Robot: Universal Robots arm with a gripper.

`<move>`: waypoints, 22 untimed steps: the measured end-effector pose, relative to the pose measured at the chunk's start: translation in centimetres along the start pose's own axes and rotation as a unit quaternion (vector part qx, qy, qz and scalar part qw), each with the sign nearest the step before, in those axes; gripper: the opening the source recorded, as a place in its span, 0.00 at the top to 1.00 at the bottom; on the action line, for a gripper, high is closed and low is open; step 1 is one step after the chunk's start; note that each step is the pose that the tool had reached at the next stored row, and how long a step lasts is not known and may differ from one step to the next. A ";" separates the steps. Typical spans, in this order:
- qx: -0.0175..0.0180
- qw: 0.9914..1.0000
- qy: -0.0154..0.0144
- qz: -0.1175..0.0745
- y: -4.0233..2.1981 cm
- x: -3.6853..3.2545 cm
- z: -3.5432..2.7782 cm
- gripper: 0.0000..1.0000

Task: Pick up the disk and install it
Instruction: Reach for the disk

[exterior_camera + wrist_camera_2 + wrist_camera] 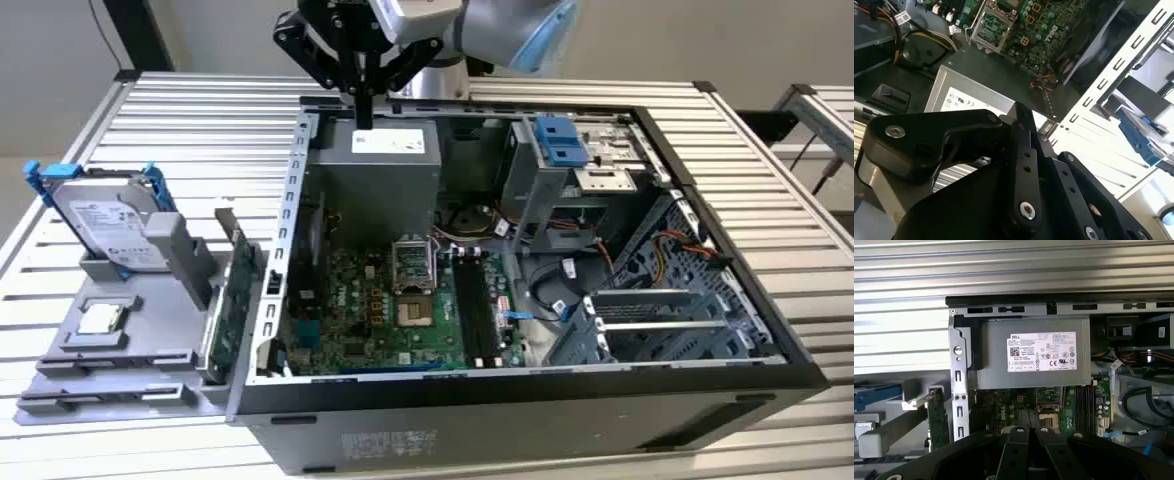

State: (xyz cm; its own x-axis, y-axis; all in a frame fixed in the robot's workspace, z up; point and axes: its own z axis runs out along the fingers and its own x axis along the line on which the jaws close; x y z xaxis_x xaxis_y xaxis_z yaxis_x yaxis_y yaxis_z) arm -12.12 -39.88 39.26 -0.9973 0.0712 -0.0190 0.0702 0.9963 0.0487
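- Overhead, the black two-fingered claw hangs empty, fingers pressed together, above the grey metal power supply box.
- The silver-grey, blue-railed disk leans in the grey plastic holder, well apart.

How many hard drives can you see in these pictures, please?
1: the disk stands in the grey holder at the exterior view's left, outside the open computer case. Others could be hidden inside the case's bays.

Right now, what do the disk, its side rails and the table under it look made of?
The disk: silver-grey metal with a dull sheen, plus a white, paper-like label. Its rails: blue plastic, judging by the uniform matte colour. The table: probably aluminium, going by its pale ribbed slats.
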 end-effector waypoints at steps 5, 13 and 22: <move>0.000 1.000 0.000 0.000 0.00 0.00 0.00 1.00; 0.000 1.000 0.000 0.000 -0.01 0.09 0.01 1.00; 0.000 1.000 0.000 0.000 -0.14 1.92 -0.04 1.00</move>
State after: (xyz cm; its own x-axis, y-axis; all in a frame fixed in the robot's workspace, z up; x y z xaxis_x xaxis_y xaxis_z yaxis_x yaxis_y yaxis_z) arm -14.05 -39.88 39.26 -0.9973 0.0709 -0.0190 0.0699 0.9964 0.0488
